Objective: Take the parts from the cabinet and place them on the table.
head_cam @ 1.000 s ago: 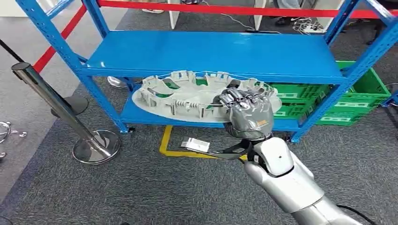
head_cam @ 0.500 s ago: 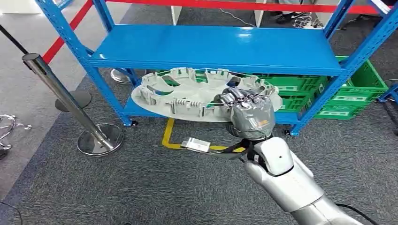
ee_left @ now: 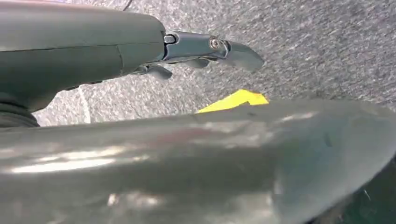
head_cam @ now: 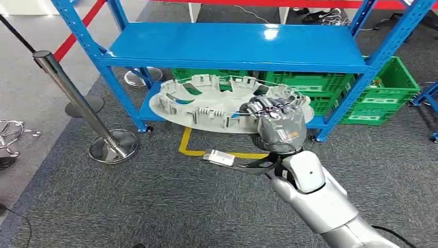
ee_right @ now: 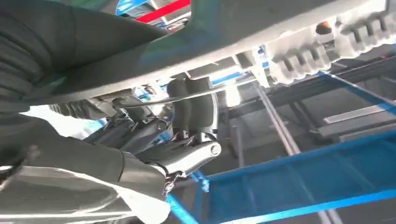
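Observation:
A large round grey plastic part (head_cam: 206, 103), ribbed and clipped along its rim, hangs level in front of the blue cabinet rack (head_cam: 232, 46), between its two shelves. My right hand (head_cam: 276, 126) grips the part's near right edge from below, fingers curled over the rim. In the right wrist view the dark fingers (ee_right: 196, 107) wrap the part's rim (ee_right: 261, 23), with the blue frame behind. My left hand (ee_left: 140, 46) hangs over grey carpet, fingers stretched out with nothing in them.
Green crates (head_cam: 382, 93) stand behind the rack's lower right. A chrome stanchion (head_cam: 77, 103) with a round base stands at the left. Yellow floor tape (head_cam: 186, 147) lies before the rack. A white tag (head_cam: 218, 157) dangles on a cable by my right wrist.
The whole picture has shifted, so the camera moved: rack and stanchion sit higher and further right. My right hand still holds the grey part the same way.

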`<control>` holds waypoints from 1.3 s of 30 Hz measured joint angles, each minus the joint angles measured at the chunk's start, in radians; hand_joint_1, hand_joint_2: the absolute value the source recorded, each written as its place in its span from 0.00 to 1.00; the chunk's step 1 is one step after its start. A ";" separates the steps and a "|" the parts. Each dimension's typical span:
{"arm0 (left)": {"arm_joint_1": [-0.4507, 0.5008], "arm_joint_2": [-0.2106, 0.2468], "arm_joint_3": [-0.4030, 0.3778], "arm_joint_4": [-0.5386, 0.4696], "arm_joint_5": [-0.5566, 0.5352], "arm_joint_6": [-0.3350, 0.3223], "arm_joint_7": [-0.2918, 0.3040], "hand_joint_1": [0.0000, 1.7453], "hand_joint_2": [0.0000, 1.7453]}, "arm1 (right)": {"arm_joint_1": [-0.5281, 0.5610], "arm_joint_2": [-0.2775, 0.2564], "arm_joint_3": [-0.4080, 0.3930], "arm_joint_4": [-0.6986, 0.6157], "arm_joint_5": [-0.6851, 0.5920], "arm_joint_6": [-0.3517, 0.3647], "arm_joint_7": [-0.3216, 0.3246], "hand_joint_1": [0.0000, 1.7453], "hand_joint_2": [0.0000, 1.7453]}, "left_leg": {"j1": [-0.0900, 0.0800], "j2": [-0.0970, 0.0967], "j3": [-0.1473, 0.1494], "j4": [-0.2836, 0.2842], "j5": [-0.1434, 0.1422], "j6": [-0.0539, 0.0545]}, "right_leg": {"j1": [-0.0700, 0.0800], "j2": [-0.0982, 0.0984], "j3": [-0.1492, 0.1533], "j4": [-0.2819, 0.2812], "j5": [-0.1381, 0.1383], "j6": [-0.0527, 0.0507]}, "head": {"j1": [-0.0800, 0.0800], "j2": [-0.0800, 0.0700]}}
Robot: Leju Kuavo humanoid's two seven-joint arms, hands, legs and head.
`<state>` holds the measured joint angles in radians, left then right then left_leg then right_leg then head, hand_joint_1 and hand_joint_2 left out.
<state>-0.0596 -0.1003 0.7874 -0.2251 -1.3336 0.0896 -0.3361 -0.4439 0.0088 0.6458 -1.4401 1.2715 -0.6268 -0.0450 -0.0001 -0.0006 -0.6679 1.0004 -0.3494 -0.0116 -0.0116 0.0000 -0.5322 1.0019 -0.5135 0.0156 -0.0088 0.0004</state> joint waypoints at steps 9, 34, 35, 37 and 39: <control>-0.002 -0.001 0.000 0.000 0.003 0.000 0.002 0.00 0.00 | 0.001 0.000 -0.003 0.001 0.002 0.003 0.000 1.00 1.00 | 0.003 -0.001 0.047 0.234 -0.136 0.000 | 0.011 -0.004 -0.108 0.006 0.097 -0.026 | -0.011 0.000; -0.001 -0.001 -0.001 0.001 0.015 0.006 -0.002 0.00 0.00 | 0.001 0.000 -0.004 -0.001 0.002 0.010 0.000 1.00 1.00 | -0.002 0.004 -0.045 0.161 -0.158 -0.012 | 0.006 -0.005 0.038 -0.023 0.000 -0.032 | -0.011 0.000; -0.001 -0.002 -0.001 0.001 0.015 0.006 -0.003 0.00 0.00 | 0.001 0.000 -0.004 -0.001 0.002 0.011 0.000 1.00 1.00 | 0.000 0.004 -0.072 0.249 -0.194 -0.015 | 0.007 -0.005 0.029 -0.022 0.006 -0.032 | -0.011 0.000; -0.001 -0.002 -0.001 0.001 0.019 0.004 -0.004 0.00 0.00 | 0.003 0.000 -0.003 -0.001 0.007 0.012 0.000 1.00 1.00 | 0.002 0.004 -0.079 0.315 -0.198 -0.015 | 0.009 -0.005 0.011 -0.016 0.015 -0.031 | -0.011 0.000; -0.001 -0.002 -0.001 0.001 0.021 0.002 -0.007 0.00 0.00 | 0.003 0.000 -0.002 -0.001 0.015 0.011 0.000 1.00 1.00 | 0.001 0.003 -0.001 0.200 -0.133 -0.008 | 0.010 -0.004 0.002 -0.010 0.019 -0.030 | -0.012 0.000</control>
<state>-0.0605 -0.1022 0.7866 -0.2239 -1.3127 0.0919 -0.3429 -0.4412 0.0092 0.6443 -1.4408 1.2860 -0.6153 -0.0454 0.0014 0.0028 -0.6693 1.2007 -0.4826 -0.0194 -0.0017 -0.0043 -0.5301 0.9923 -0.4945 -0.0144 -0.0206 0.0004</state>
